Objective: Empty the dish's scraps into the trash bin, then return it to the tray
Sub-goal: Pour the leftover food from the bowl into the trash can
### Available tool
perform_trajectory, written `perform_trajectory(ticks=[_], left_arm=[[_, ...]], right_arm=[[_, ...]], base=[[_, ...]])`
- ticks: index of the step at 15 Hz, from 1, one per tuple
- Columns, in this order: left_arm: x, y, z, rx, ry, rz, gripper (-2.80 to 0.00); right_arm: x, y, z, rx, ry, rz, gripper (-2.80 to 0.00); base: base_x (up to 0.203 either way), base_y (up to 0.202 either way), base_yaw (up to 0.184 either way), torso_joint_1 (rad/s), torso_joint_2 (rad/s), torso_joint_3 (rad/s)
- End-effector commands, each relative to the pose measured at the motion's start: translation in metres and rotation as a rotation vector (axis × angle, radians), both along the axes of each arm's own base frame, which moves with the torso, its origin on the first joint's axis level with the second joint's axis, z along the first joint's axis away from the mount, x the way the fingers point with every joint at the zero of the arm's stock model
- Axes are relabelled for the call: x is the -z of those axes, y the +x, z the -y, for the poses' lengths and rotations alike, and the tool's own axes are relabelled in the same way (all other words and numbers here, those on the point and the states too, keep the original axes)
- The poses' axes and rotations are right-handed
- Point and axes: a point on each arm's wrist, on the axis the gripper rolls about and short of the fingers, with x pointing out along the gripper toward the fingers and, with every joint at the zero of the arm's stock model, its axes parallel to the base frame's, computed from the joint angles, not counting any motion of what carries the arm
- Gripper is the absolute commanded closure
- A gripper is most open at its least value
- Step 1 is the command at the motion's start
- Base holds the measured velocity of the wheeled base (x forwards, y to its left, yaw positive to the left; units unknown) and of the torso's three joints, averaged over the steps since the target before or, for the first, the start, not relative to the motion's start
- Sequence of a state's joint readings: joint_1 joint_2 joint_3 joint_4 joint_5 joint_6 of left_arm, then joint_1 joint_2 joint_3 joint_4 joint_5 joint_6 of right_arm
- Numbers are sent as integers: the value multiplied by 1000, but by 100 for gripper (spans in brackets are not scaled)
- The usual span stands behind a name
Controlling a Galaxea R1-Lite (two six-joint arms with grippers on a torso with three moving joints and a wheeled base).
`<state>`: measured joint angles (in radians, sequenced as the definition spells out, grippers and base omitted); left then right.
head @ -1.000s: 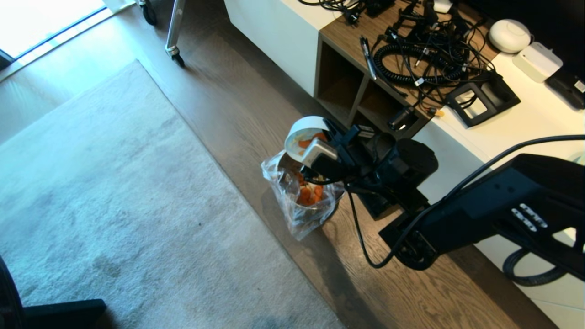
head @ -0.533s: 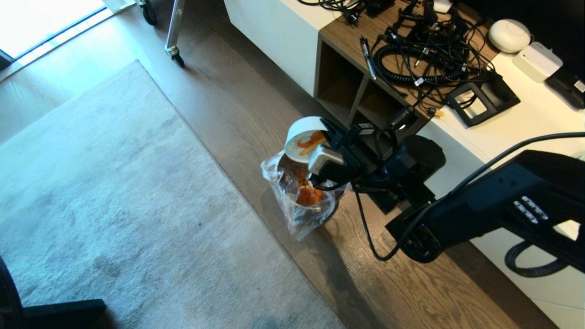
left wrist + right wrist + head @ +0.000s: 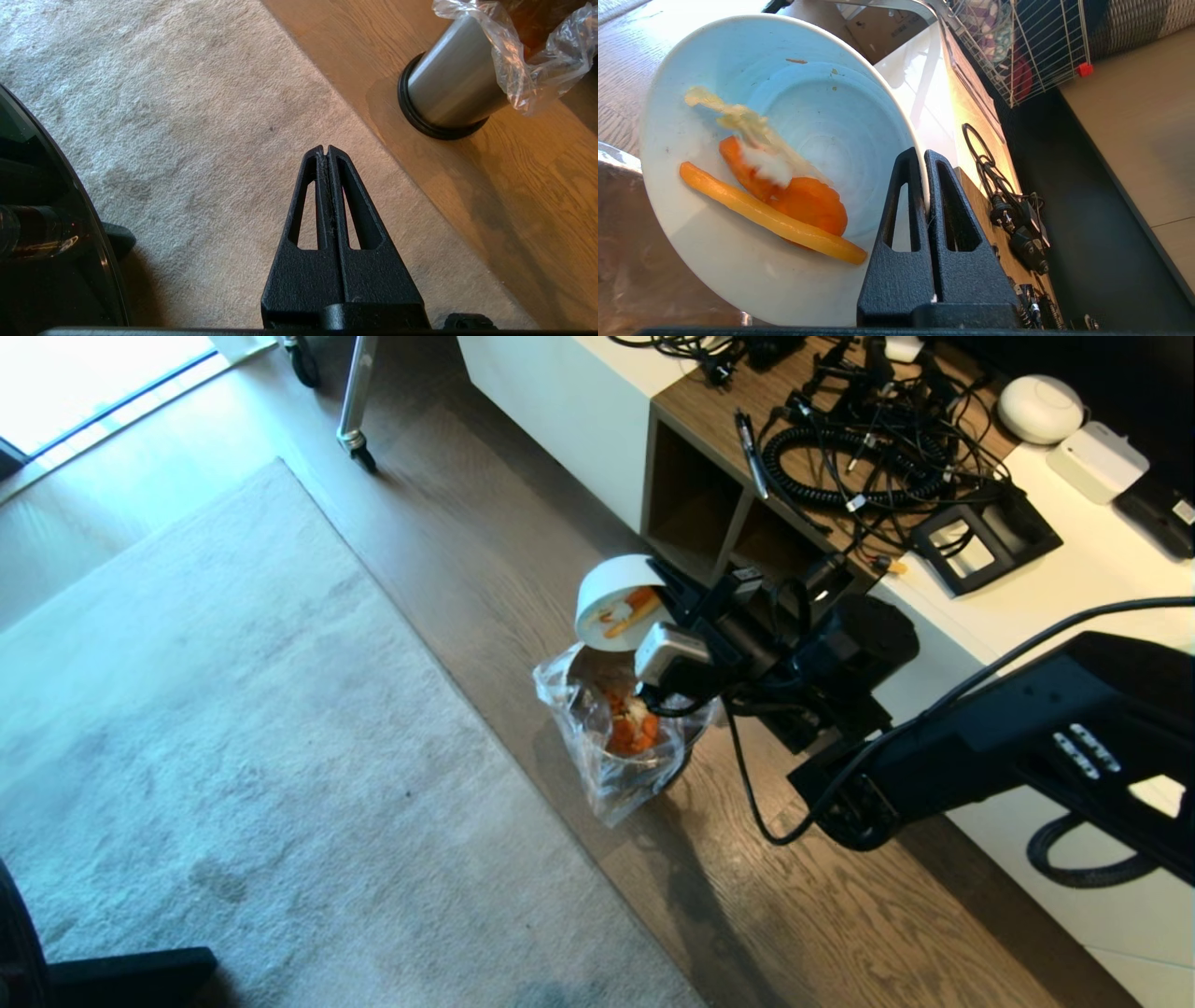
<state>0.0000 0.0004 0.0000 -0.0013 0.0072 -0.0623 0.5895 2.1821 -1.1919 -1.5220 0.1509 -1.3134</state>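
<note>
My right gripper (image 3: 665, 590) (image 3: 923, 156) is shut on the rim of the white dish (image 3: 611, 593) (image 3: 784, 154), holding it tipped on its side just above the trash bin (image 3: 621, 747) (image 3: 451, 95). Orange slices and a yellow strip of scraps (image 3: 784, 205) (image 3: 627, 607) still cling inside the dish. More orange scraps (image 3: 633, 728) lie in the bin's clear bag liner. My left gripper (image 3: 325, 151) hangs shut and empty over the carpet, beside the bin. The tray is out of view.
A grey carpet (image 3: 233, 728) covers the floor to the left of the bin. A white and wood cabinet (image 3: 840, 476) with tangled cables stands behind and to the right. A wheeled stand leg (image 3: 355, 429) is at the far back.
The dish has risen a little and shifted back over the bin as the wrist rolled. Fewer scraps are in the dish and more lie in the bin.
</note>
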Motion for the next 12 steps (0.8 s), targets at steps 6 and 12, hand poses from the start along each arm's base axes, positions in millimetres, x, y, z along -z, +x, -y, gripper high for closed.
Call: perform_trajectory(ticks=[6, 12], left_arm=[[0, 0, 0, 0, -1, 1, 0], [0, 0, 0, 0, -1, 1, 0]], right_arm=[[-32, -7, 9, -20, 46, 127, 0], [-34, -16, 13, -57, 5, 144, 0]], base=[[0, 0, 0, 0, 0, 0], [0, 0, 0, 0, 0, 0]])
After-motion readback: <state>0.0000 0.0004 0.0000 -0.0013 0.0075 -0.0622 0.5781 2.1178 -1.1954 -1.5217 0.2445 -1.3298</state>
